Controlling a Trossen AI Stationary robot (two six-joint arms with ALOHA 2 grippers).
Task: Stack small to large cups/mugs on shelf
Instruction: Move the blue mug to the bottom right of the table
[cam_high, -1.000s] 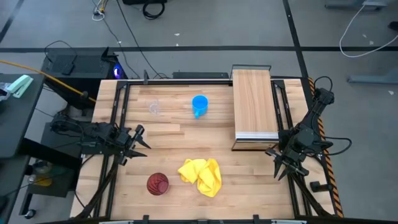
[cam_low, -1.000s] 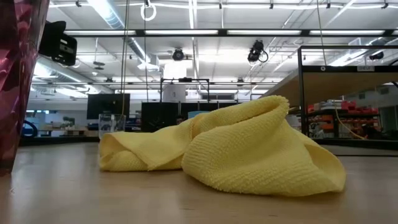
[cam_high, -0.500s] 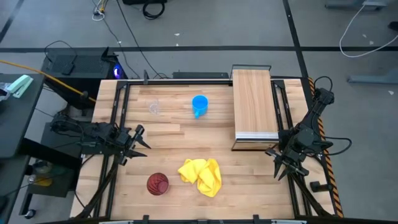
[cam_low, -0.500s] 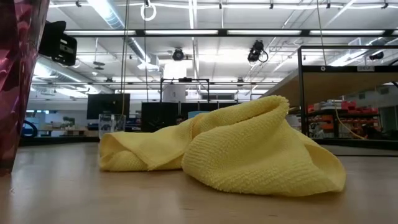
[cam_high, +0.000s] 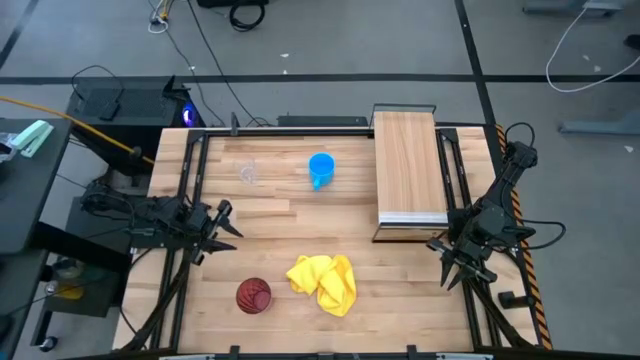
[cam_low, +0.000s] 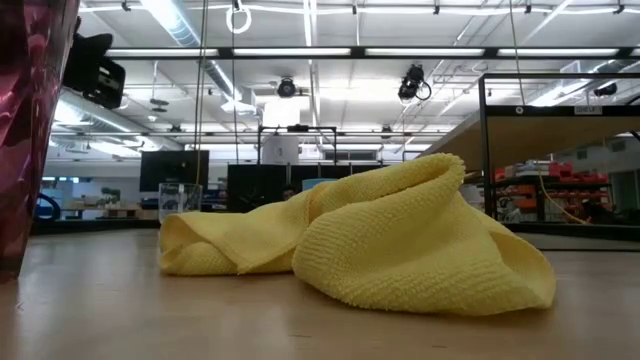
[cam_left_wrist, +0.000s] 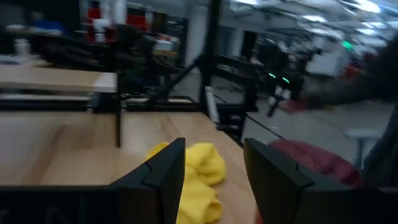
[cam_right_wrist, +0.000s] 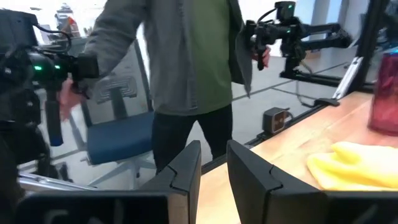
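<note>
Black left gripper (cam_high: 222, 231) is waiting, jaws open, at your tabletop's left edge; clear cup (cam_high: 248, 173), red tumbler (cam_high: 253, 295) and blue mug (cam_high: 320, 169) are standing off the shelf (cam_high: 409, 165). Right gripper (cam_high: 452, 270) is idling parted, empty. You're starting: fetch the tumbler first, probably.

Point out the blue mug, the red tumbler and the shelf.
blue mug (cam_high: 320, 166), high view, its open rim.
red tumbler (cam_high: 253, 295), high view, its ribbed top.
shelf (cam_high: 408, 165), high view, bare middle of the plank.
</note>
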